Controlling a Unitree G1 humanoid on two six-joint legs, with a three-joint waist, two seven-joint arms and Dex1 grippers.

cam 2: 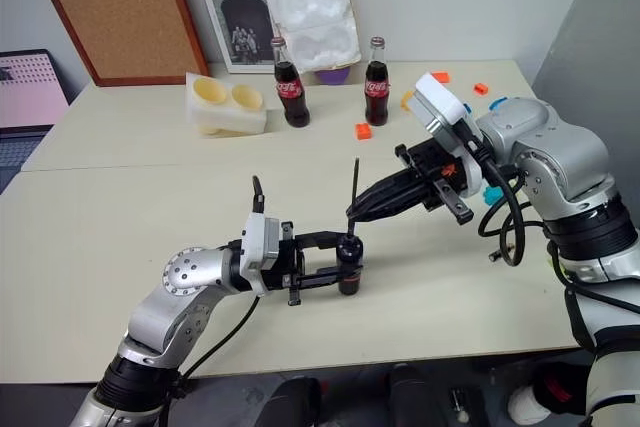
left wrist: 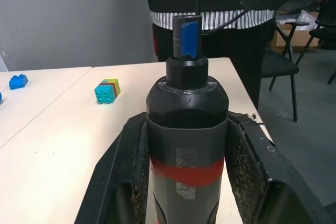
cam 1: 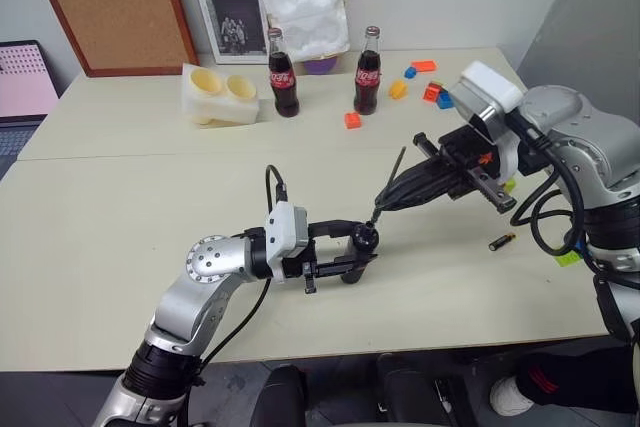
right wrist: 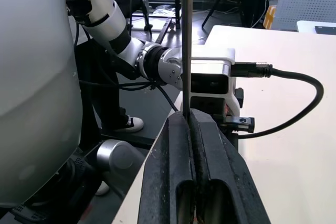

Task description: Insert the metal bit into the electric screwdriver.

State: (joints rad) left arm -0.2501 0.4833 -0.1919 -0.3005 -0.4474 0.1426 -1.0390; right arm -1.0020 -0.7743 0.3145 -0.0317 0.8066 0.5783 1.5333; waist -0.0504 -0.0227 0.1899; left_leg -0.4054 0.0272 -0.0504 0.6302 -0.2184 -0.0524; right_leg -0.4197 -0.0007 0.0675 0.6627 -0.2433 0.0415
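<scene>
My left gripper [cam 1: 362,250] is shut on the electric screwdriver [left wrist: 186,145], a black tool with a red band, held upright above the table's near middle. Its blue tip [left wrist: 187,38] points up, and its top [cam 1: 366,237] shows as a black knob from above. My right gripper [cam 1: 380,207] reaches in from the right, shut on the lower end of the metal bit [cam 1: 397,169], a thin dark rod that rises from the fingertips. That gripper sits just above and right of the screwdriver's top. I cannot tell whether they touch. The metal bit [right wrist: 185,51] stands straight between the fingers [right wrist: 173,171].
Two cola bottles [cam 1: 284,73] and a cream moulded tray [cam 1: 220,94] stand at the back. Coloured blocks [cam 1: 398,89] lie at the back right, a small battery [cam 1: 502,241] at the right. A person in a striped top [left wrist: 210,17] stands past the table's end.
</scene>
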